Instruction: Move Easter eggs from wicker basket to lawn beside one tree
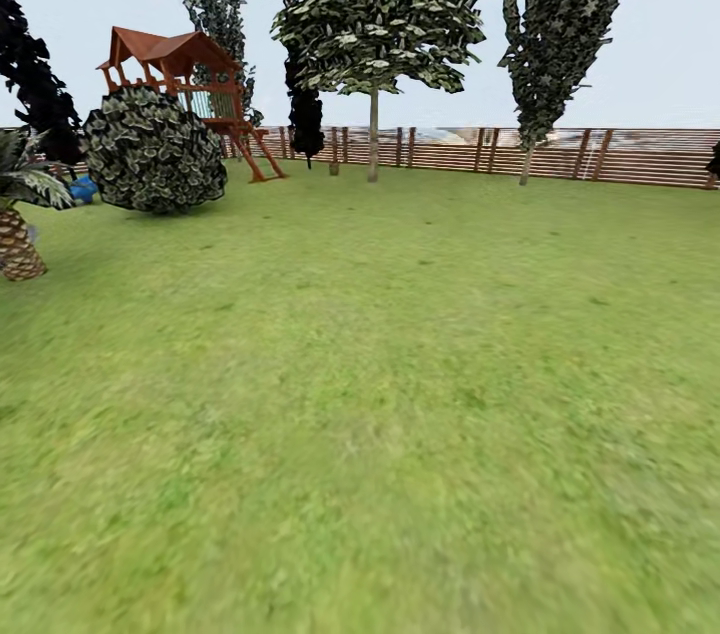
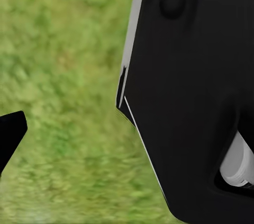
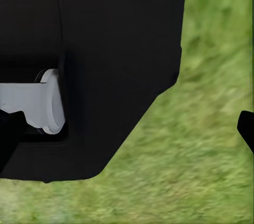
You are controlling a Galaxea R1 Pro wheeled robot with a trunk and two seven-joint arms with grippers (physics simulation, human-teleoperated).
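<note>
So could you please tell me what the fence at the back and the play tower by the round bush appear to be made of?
The fence looks like wood: brown horizontal slats between darker upright posts, matte. The play tower also looks wooden, a reddish-brown stained frame with slanted legs and a peaked roof; its greenish railing panel is too small to judge.

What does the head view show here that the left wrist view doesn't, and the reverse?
Head view alone: the garden at a distance, with a slatted wooden fence, a red-roofed wooden play tower, a round leafy bush, a thin-trunked leafy tree and a palm at the left edge. Left wrist view alone: a close black part of the robot's body with a white cylindrical piece, and a dark tip at the frame edge. Shared: the lawn.
</note>
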